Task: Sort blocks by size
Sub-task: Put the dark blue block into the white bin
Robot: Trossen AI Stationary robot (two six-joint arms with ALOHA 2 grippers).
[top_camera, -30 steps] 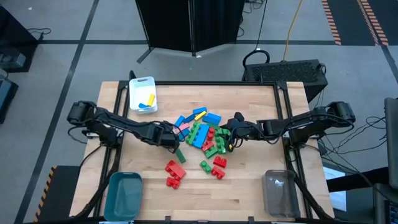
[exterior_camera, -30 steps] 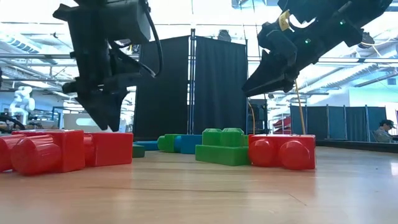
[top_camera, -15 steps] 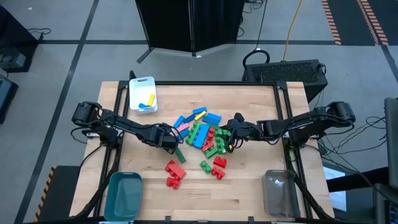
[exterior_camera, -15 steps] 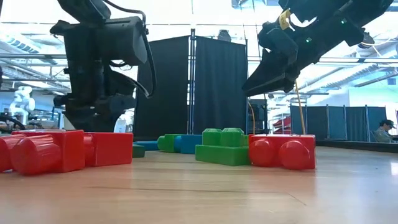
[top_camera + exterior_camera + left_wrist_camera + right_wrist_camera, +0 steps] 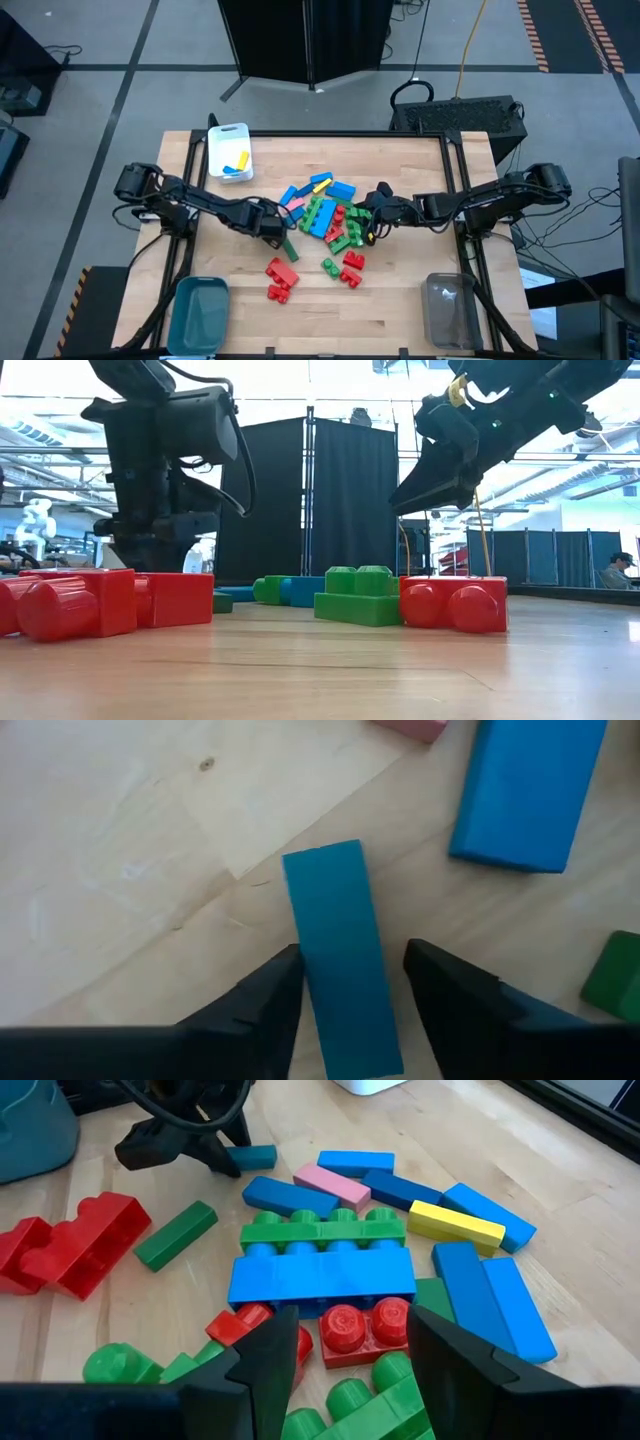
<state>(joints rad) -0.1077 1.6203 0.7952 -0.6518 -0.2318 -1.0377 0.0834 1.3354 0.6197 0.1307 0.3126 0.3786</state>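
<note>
A pile of blue, green, red, yellow and pink blocks (image 5: 325,215) lies mid-table. My left gripper (image 5: 277,230) is low at the pile's left edge. It is open, with one finger on each long side of a thin teal bar (image 5: 340,960) that lies flat on the wood. The bar's free end also shows in the right wrist view (image 5: 250,1156). My right gripper (image 5: 363,226) is open and empty. It hangs above the pile's right side, over a red brick (image 5: 365,1325) and green bricks (image 5: 320,1232).
A white bin (image 5: 230,152) holding a yellow and a blue block stands far left. A teal bin (image 5: 200,312) is near left and a clear bin (image 5: 450,310) near right. Red bricks (image 5: 282,280) and a dark green bar (image 5: 289,249) lie nearer than the pile.
My left gripper has come down from above the table until its fingers stand low, behind the red bricks in the low view. The blocks have stayed where they were.
</note>
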